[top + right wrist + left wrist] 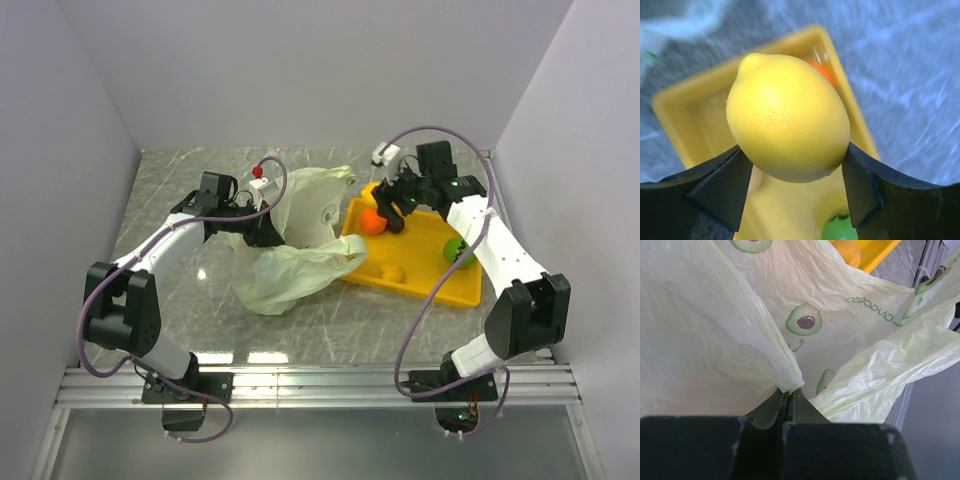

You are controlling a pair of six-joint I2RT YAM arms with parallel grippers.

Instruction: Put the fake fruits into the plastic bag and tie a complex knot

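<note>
**Overhead view.** The grey marbled tabletop is closed in by pale walls on the left, back and right. A metal rail runs along its near edge. The plastic bag lies crumpled left of centre, and its right edge laps over the near-left corner of the yellow tray. The tray sits skewed, right of centre. Bare tabletop shows behind and left of the bag and in a strip between the bag and the rail. Only a narrow margin separates the tray from the right wall.

**Left arm**. The elbow is folded back near the left wall, and the forearm runs rightward to the bag's left side. In the wrist view the left jaws are clenched on a fold of the bag film, the two black fingers pressed together. Avocado-printed film spreads open beyond them.

**Right arm**. The elbow stands near the right edge, and the forearm slants back and left across the tray's right end. The wrist bends over the tray's far-left corner. The right jaws grasp the yellow lemon across its middle, with the tray blurred beneath it.

**In the tray.** The orange ball lies just beside the right jaws. The green apple is partly hidden by the forearm. The small yellow piece lies close to the near rim.
</note>
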